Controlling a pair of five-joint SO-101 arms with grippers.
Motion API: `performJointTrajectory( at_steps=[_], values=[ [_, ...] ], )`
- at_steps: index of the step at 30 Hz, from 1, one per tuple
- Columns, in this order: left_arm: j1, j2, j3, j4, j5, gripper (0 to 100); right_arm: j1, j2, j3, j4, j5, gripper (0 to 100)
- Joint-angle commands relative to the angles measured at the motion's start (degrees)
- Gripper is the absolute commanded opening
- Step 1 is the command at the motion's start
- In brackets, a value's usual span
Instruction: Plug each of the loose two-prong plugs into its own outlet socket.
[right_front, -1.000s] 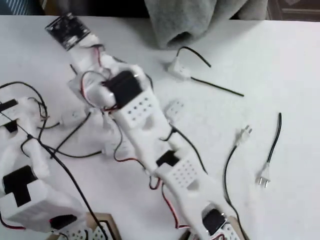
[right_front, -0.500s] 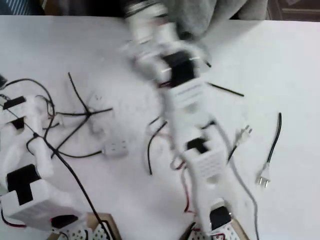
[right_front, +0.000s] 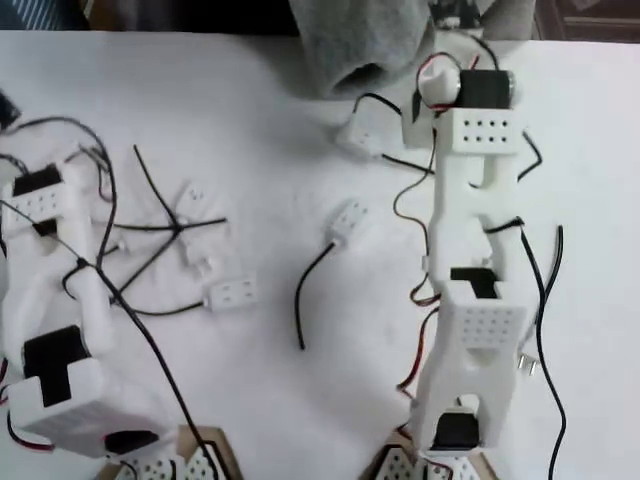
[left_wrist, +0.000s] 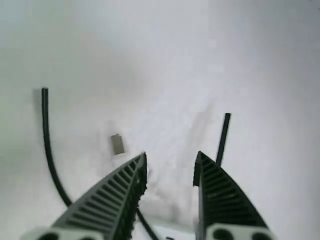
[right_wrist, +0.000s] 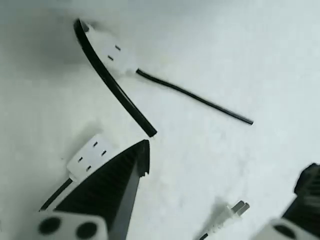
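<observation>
Plainly white table (right_front: 250, 90), sockets (right_front: 350, 216) (grey cloth (right_front: 365, 40) beyond)

The right arm (right_front: 470, 340) half-hides a plug (right_front: 524, 365) — in the left wrist view, a grey speck (left_wrist: 117, 144) on the counter (left_wrist: 250, 60) is too blurred to name.

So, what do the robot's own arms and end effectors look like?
Both the left arm and right arm are white, blocky plastic with grids of small round holes, black motor blocks at the joints, and thin red and black wires along them. The left end effector and right end effector have dark, tapering fingers; the left's are ribbed.
</observation>
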Motion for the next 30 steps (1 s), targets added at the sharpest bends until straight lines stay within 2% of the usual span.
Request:
performJointTrajectory(
  at_steps=[1, 7, 13, 15, 22, 26, 30],
  values=[
    [2.5, -2.2, -6.4, -2.2, -4.2, 17, -0.2, 0.7, 5.8, -1.0, -0.5, 42.9],
    [2.3, 11.1, -15.9, -7.6, -7.9, 17, 1.7, 9.2, 9.1, -6.1, -0.5, 42.9],
    [2.9, 31.9, -33.0, -3.8, -8.7, 17, 5.5, 11.9, 9.1, -8.9, -0.5, 42.9],
    [2.9, 37.1, -39.4, -0.1, -8.7, 17, 6.5, 11.8, 9.1, -8.9, -0.5, 42.9],
    [5.4, 44.0, -59.3, 22.4, -8.7, 17, 6.3, 11.8, 9.0, -9.6, -0.5, 42.9],
    [7.8, 44.1, -64.4, 32.3, -8.4, 17, 6.7, 12.1, 9.1, -9.6, -0.5, 42.9],
    [5.4, 44.4, -65.0, 38.5, -3.4, 17, 6.3, 12.5, 9.5, -9.7, -0.5, 42.9]
  ],
)
